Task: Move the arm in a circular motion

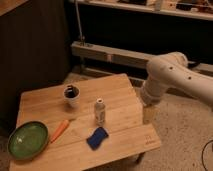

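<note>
The arm [172, 77] is thick, white and tubular. It comes in from the right edge and bends down at a rounded joint beside the right edge of the wooden table [120, 92]. Its gripper [148, 114] is a small yellowish-tan tip. It hangs just off the table's right side, well above table height, and holds nothing that I can see.
On the table stand a white cup with dark contents [72, 95] and a small white bottle [100, 111]. A blue sponge [97, 138], an orange carrot [59, 131] and a green bowl [27, 140] lie nearer the front. A metal rail and dark shelving stand behind.
</note>
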`<state>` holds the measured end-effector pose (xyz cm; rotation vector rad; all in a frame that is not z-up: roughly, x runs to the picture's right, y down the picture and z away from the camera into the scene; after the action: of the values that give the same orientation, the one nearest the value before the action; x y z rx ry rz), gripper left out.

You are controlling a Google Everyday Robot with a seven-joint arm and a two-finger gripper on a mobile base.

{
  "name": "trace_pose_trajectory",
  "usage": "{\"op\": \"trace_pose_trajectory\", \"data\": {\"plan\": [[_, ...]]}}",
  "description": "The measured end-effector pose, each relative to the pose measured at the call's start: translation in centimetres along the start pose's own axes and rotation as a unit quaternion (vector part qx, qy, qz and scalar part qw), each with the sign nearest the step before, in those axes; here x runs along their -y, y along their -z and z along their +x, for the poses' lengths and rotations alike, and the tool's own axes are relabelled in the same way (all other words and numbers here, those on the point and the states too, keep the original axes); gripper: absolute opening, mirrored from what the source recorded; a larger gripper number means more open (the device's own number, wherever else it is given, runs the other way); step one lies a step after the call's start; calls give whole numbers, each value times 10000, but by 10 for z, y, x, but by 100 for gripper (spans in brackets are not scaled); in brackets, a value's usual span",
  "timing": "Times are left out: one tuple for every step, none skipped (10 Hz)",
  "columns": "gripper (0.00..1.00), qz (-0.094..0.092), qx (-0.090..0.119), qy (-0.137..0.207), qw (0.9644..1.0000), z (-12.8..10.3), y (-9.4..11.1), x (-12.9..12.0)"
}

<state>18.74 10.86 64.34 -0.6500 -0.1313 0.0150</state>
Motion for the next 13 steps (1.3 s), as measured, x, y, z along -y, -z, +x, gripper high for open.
{"op": "trace_pose_trajectory", "data": {"plan": [[80, -15, 15, 40, 10000, 9, -6, -21], [80, -22, 28, 97, 9999, 12, -7, -34], [80, -38, 49, 226, 9997, 12, -8, -52], [80, -54, 70, 346, 9994, 7, -9, -62], [80, -78, 105, 518, 9986, -2, -10, -72], [80, -100, 149, 674, 9976, -13, -12, -78], [80, -140, 212, 920, 9954, -33, -16, -82], [80, -176, 267, 1150, 9928, -54, -20, -83], [80, -204, 316, 1359, 9900, -75, -22, -82], [80, -258, 395, 1667, 9849, -108, -27, -80], [80, -301, 453, 1931, 9797, -134, -30, -78], [80, -350, 501, 2170, 9743, -157, -33, -77], [80, -471, 573, 2611, 9625, -197, -38, -78]]}}
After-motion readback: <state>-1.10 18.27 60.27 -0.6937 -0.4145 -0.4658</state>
